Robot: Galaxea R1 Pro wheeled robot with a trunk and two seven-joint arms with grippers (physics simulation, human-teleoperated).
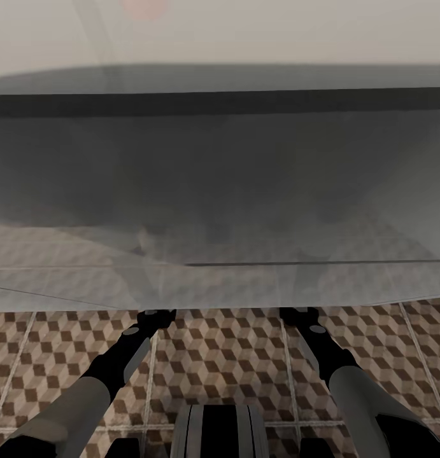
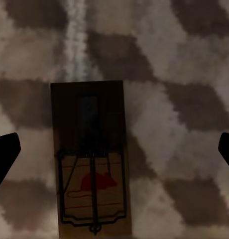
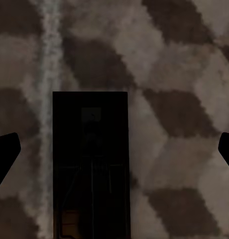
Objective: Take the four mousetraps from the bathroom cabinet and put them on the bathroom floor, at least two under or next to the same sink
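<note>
my left claw [image 2: 114, 154] is wide apart. i see its two dark fingertips [image 2: 6, 152] at the far sides of the left wrist view, and nothing is pinched between them. a mousetrap [image 2: 90, 159] lies flat on the bathroom floor [image 2: 184, 74] in the gap, not touching either tip. it is a small wooden board with dark wire on it and a red mouse shape printed near one end. a pale grout line [image 2: 74, 40] runs up to the far end of the board.

my right claw [image 3: 114, 152] is wide apart too, with its dark tips [image 3: 6, 152] at the two sides of the right wrist view. a second mousetrap [image 3: 90, 164] lies flat on the tiles between them, free of both tips. this one is in deep shade, so i can just make out the wire. a pale grout line [image 3: 47, 74] runs beside it.

in the head view both arms reach forward and down over the cube tiles. their ends go under a big pale grey shape [image 1: 220, 191] with a straight edge that hangs over the floor. i think it is the sink, but it is too blurry to tell for sure.
</note>
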